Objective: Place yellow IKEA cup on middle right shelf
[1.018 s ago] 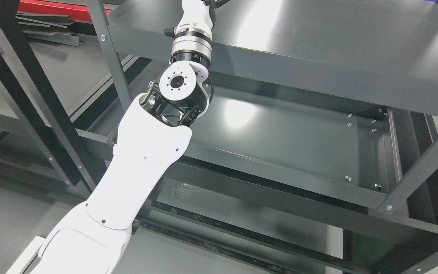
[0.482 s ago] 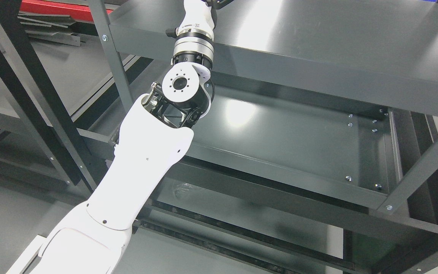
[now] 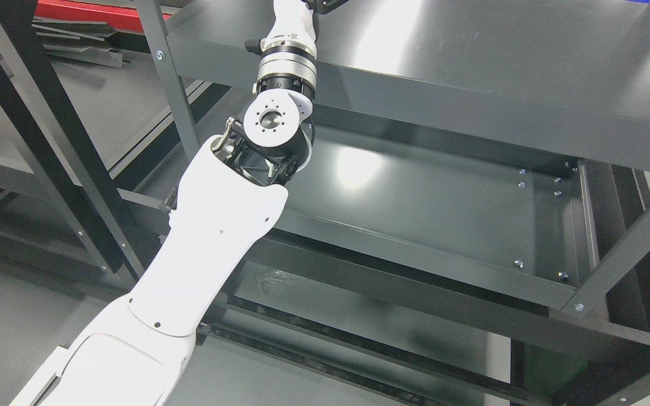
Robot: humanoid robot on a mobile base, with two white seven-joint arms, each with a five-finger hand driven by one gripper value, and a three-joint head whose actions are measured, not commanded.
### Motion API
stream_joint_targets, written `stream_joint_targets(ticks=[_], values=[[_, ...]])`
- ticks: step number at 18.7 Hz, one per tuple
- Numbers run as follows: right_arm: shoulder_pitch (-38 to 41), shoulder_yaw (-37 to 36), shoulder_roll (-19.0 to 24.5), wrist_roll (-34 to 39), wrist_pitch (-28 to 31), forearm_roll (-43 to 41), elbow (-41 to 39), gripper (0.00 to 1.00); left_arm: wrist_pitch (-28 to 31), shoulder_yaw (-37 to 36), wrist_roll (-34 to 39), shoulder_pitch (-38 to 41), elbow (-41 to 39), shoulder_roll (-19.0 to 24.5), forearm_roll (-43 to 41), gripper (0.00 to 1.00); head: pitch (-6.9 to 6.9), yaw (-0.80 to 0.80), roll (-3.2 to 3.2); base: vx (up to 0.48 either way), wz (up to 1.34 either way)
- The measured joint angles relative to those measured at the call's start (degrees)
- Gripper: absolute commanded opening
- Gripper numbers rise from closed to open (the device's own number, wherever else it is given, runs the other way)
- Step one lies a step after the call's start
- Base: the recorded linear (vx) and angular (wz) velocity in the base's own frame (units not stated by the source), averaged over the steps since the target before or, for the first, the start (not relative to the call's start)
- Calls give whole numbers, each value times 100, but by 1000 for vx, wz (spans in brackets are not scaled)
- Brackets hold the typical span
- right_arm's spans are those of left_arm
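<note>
Shelf (image 3: 443, 192) bare beside left arm (image 3: 218, 225); cup unseen.

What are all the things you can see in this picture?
Shelf unit: one, dark grey metal, fills the middle and right; three levels show, nothing on them that I can see.
Posts: a few, black, slanting at the left.
Red thing: one, top left corner, only partly seen.
Grey strips: a few, lying below the red thing.
Floor: grey, bottom left.
Yellow cup: none in view.
Left arm: one, white with a black and silver joint, rising from the bottom left past the top shelf's front edge; its hand is cut off by the picture's top.
Right arm: not in view.
</note>
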Motion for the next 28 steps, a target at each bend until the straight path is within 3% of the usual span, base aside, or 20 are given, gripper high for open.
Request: stream_joint_targets(ticks=[5, 9, 10, 11, 14, 16, 28], values=[[0, 0, 0, 0, 0, 0, 0, 99, 871, 84, 36, -310, 198, 0, 276, 91, 0, 0, 0, 0, 0], [0, 0, 0, 0, 0, 0, 0, 99, 1126, 132, 44, -592, 425, 0, 631, 54, 0, 0, 0, 0, 0], [0, 0, 0, 0, 0, 0, 0, 99, 1143, 142, 45, -631, 463, 0, 703, 54, 0, 0, 0, 0, 0], [0, 0, 0, 0, 0, 0, 0, 99, 1145, 148, 51, -660, 495, 0, 772, 55, 0, 0, 0, 0, 0], [0, 0, 0, 0, 0, 0, 0, 99, 1153, 164, 56, -728, 580, 0, 931, 87, 0, 0, 0, 0, 0], [0, 0, 0, 0, 0, 0, 0, 99, 1161, 165, 42, -761, 614, 0, 1005, 98, 0, 0, 0, 0, 0], [0, 0, 0, 0, 0, 0, 0, 99, 1109, 140, 2, -772, 453, 0, 1076, 99, 0, 0, 0, 0, 0]])
